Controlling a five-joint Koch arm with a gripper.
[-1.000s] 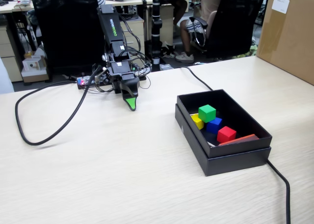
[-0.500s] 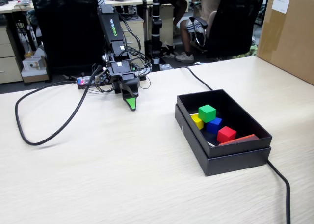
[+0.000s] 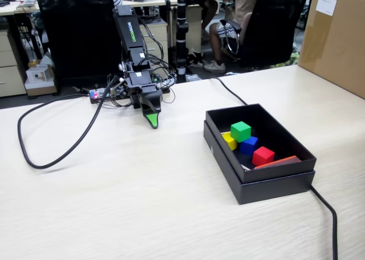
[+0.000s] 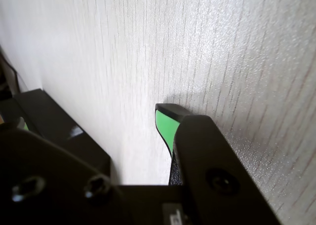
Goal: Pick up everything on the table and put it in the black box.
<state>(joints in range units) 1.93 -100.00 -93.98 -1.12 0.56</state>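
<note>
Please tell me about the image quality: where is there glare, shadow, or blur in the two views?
Fixed view: even, soft light, all sharp; the cubes in the black box are clear, and the gripper throws only a faint shadow on the table. Wrist view: the close gripper parts are blurred, the table shows a bright sheen on its grain, and a soft shadow lies around the green tip.

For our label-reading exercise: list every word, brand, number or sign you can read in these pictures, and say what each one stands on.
Green lettering runs along the black arm in the fixed view: too small and blurred to read.
White label on the brown cardboard carton: print too small to read.
Black box, cubes and table: no text visible.
Wrist view: small white label on the black gripper, print too small to read.
</note>
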